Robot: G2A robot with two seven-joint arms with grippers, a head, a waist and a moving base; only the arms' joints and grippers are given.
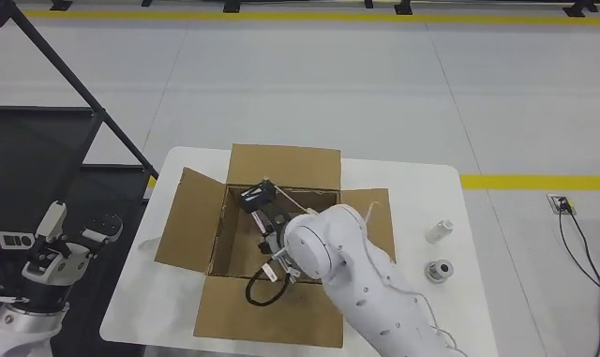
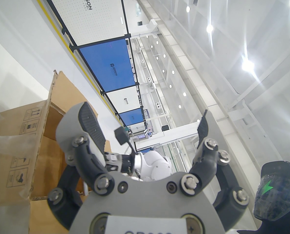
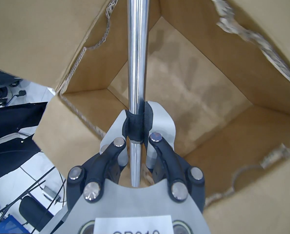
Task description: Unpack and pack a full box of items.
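An open cardboard box (image 1: 211, 221) stands in the middle of the white table (image 1: 412, 184), flaps folded out. My right gripper (image 3: 138, 122) hangs over the box opening, shut on a shiny metal rod (image 3: 136, 44) that runs lengthwise between its fingers. Inside, the brown box floor (image 3: 184, 83) is bare. In the top view the right arm (image 1: 323, 245) bends over the box. My left gripper (image 2: 145, 127) is off the table's left side, pointing upward toward the ceiling, open with nothing between its fingers; the box's outer wall (image 2: 15, 147) stands beside it.
A small white bottle (image 1: 439, 230) and a round grey cap-like part (image 1: 438, 270) lie on the table to the right of the box. A black frame and dark stand (image 1: 56, 160) are left of the table. Cables lie on the floor below.
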